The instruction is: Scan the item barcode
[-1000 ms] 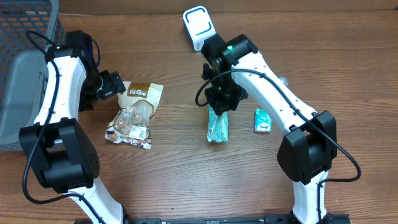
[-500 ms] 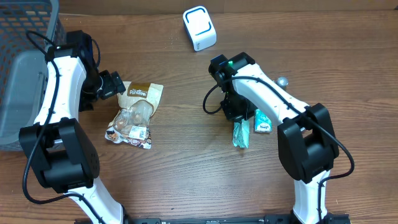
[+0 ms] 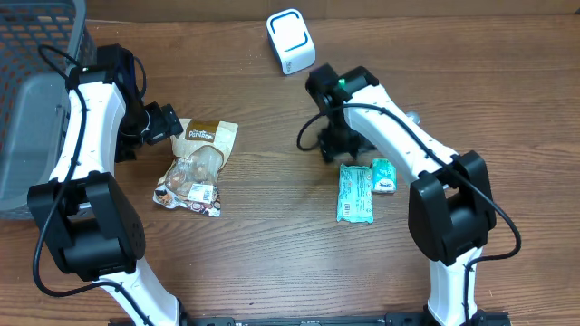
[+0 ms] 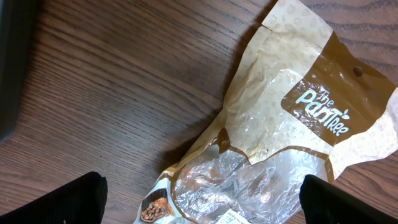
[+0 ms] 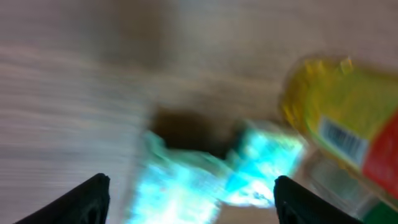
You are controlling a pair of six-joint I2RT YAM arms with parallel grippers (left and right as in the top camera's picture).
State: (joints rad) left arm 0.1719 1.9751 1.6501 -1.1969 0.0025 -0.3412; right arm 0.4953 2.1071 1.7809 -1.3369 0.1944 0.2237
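A white barcode scanner (image 3: 290, 41) stands at the back of the table. A teal packet (image 3: 356, 193) lies flat on the wood just in front of my right gripper (image 3: 337, 145), which is open and holds nothing. In the blurred right wrist view the teal packet (image 5: 205, 180) shows below and between the spread fingers of my right gripper (image 5: 193, 202). A brown and clear snack bag (image 3: 198, 167) lies at the left. My left gripper (image 3: 168, 122) is open beside its top edge. The left wrist view has the snack bag (image 4: 298, 124) under my open left gripper (image 4: 205, 205).
A small green packet (image 3: 383, 176) lies right beside the teal one; the right wrist view shows it as a bright teal blur (image 5: 348, 130). A grey mesh basket (image 3: 27, 109) fills the far left. A small shiny object (image 3: 412, 118) sits behind the right arm.
My right gripper carried the teal packet away from the scanner toward the right, then opened. The packet now lies flat beside the small green one. The left arm stayed still.
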